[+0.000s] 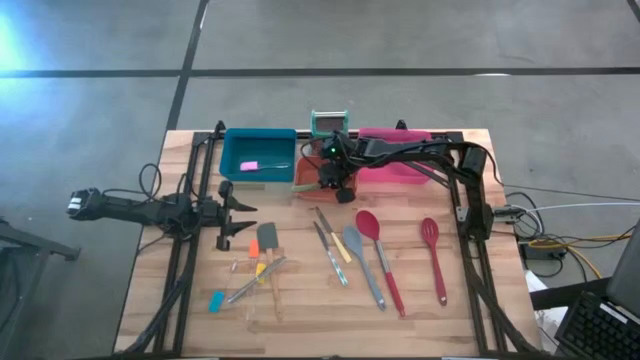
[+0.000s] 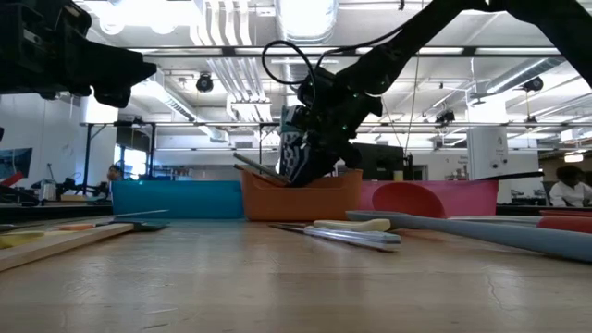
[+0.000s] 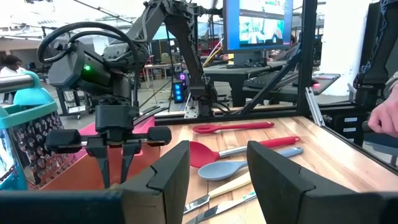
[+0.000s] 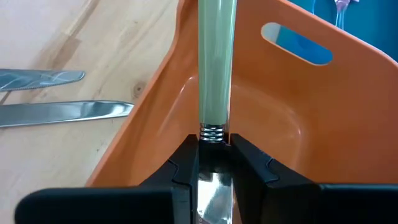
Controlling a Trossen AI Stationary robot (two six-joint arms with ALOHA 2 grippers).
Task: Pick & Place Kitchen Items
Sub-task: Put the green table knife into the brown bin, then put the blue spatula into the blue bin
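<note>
Between your right jaws (image 4: 214,163), closed tight on its metal neck, sits a utensil with a pale green handle (image 4: 217,62); the handle runs forward from the jaws, up over the orange bin's left rim. Just outside that bin's near wall, two metal knives (image 4: 65,111) lie flat on the tabletop (image 4: 74,162), well clear of the jaws. Your left jaws (image 1: 235,218) stand partly open and empty, hovering at the left side of the tabletop. Beyond them you see the grey spatula (image 1: 268,238) and short coloured tools (image 1: 245,285) close by, then the blue spoon (image 3: 233,168), the red spoon (image 3: 208,152) and the red slotted spoon (image 3: 233,127) farther out; the blue bin (image 1: 258,155) and pink bin (image 1: 395,165) flank the orange one.
</note>
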